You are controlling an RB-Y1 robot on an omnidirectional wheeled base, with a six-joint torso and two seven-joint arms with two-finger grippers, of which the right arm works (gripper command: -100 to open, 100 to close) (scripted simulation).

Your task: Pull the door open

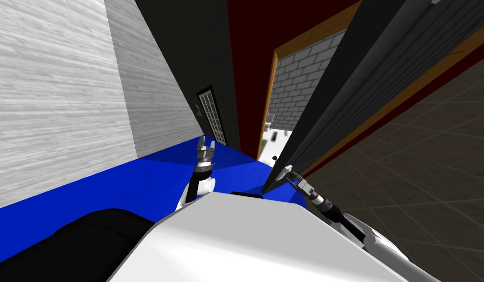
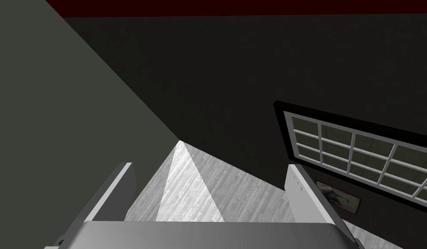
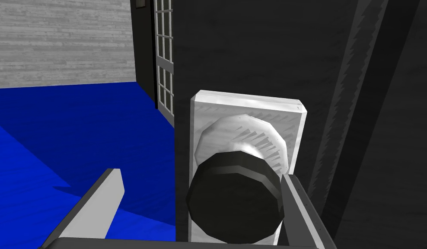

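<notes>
The dark door (image 1: 344,93) stands partly swung from its wood-coloured frame (image 1: 268,103), its edge toward me. A white plate (image 3: 247,116) on it carries a round dark knob (image 3: 234,199). My right gripper (image 3: 202,175) is open with the knob between its fingers: one finger (image 3: 297,207) touches the knob's side, the other (image 3: 102,203) stands well apart from it. In the head view the right gripper (image 1: 288,172) sits at the door's lower edge. My left gripper (image 1: 205,147) hangs open and empty in front of my chest, away from the door; its fingers (image 2: 122,190) hold nothing.
Blue floor (image 1: 153,171) spreads to my left, up to a grey planked wall (image 1: 55,98). A dark wall with a gridded window (image 1: 211,115) stands ahead. Through the doorway show a grey brick wall (image 1: 304,78) and pale floor. A dark tiled wall stands right of the door.
</notes>
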